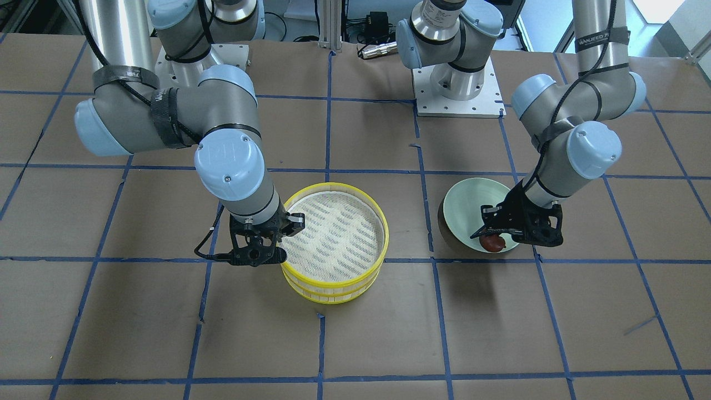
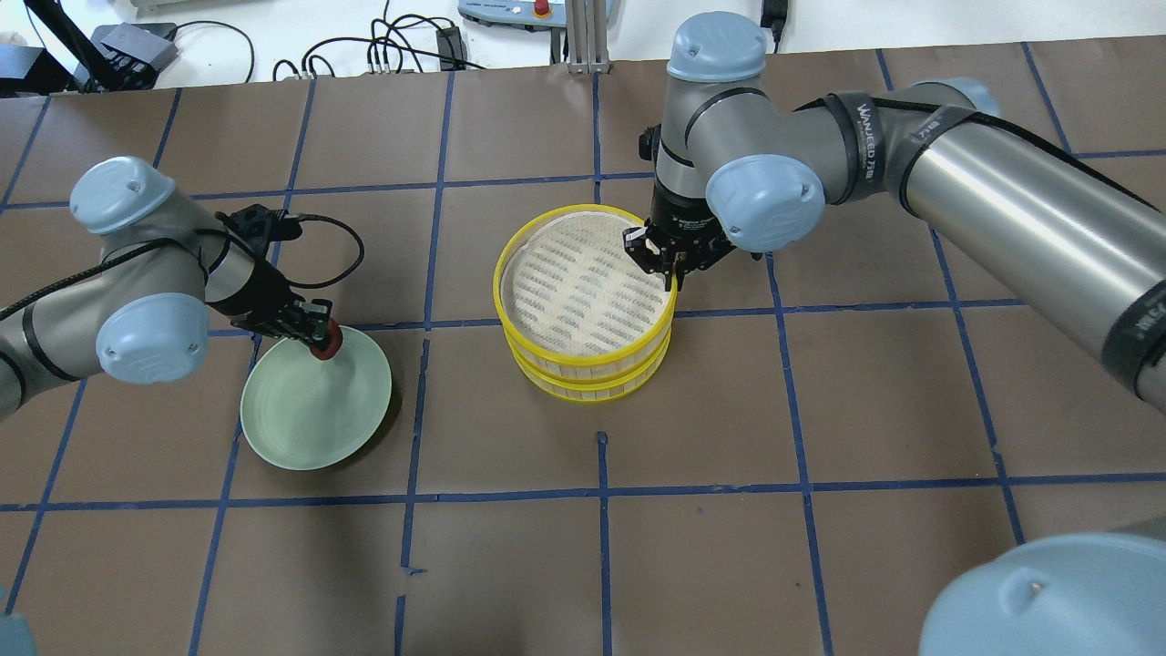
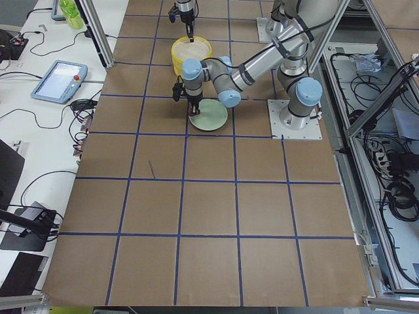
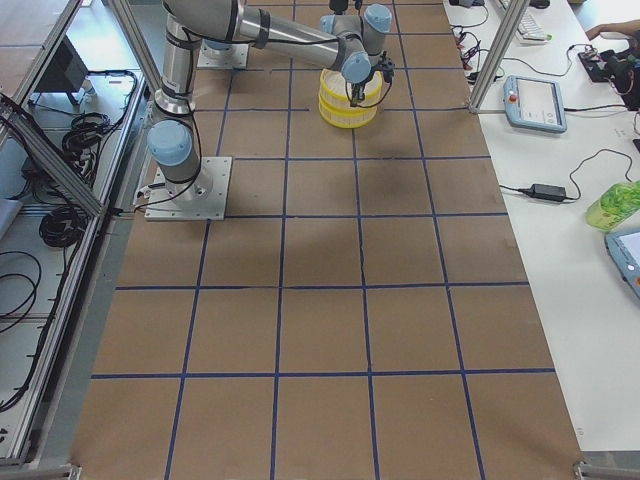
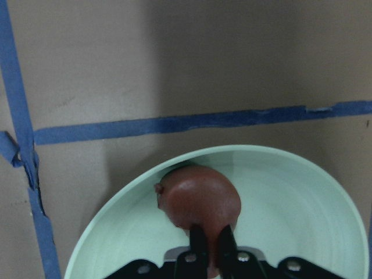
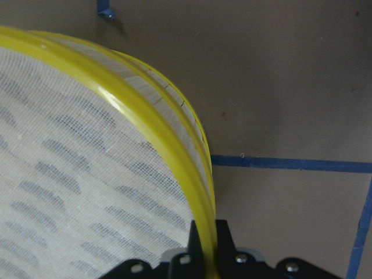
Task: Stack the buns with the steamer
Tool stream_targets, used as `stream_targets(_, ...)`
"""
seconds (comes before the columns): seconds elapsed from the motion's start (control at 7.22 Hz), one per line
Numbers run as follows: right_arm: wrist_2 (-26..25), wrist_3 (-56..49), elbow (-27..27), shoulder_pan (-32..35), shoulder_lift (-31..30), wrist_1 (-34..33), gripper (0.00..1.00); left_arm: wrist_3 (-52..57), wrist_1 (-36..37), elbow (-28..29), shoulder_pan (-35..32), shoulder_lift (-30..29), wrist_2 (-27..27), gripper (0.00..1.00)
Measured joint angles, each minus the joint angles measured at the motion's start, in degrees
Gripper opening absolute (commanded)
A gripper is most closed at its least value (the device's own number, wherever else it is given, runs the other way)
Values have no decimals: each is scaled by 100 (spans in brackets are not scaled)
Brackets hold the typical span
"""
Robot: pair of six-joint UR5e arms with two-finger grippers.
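Observation:
The two steamer tiers [image 1: 333, 239] stand stacked in mid-table, the top one's white mesh floor bare; they also show in the overhead view [image 2: 583, 301]. My right gripper [image 2: 672, 273] is shut on the top tier's yellow rim [image 6: 145, 128], one finger inside and one outside. My left gripper [image 1: 496, 236] is shut on the reddish-brown bun [image 5: 197, 200] at the edge of the pale-green plate [image 2: 310, 410]; the bun also shows in the overhead view [image 2: 325, 339]. The white bun is not in view.
Brown table cover with a blue tape grid. Both arm bases [image 1: 458, 94] stand at the robot's side of the table. A black cable [image 2: 337, 237] loops from the left wrist. The plate [image 1: 472, 200] lies about one grid square from the steamer.

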Motion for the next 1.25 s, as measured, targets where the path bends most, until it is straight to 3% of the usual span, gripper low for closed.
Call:
stream_targets(0.14,1,0,82,0,5,-102,90,-552,-49,221,-458,149,7,0)
stream_targets(0.28,-1,-9,141,0,-4,-163,100,-1211,-146,465,-916,237,-2,0)
stream_targets(0.69,-19,-25,43,-53,-286,-21,100,-2929,-231,1106,-1761,258,-726,1)
stream_targets(0.83,-23,-32,-122,-193,-523,320,100,-3346,-214,1223,-1884,221,-984,14)
stream_targets(0.97,-27,-44,-378,-447,-795,865,100,-3847,-172,1273,-2056,159,-1208,92)
stream_targets(1.25,-104,-65,-809,-1063,-1378,1968,100,-4390,-135,1294,-2402,95,-1383,90)
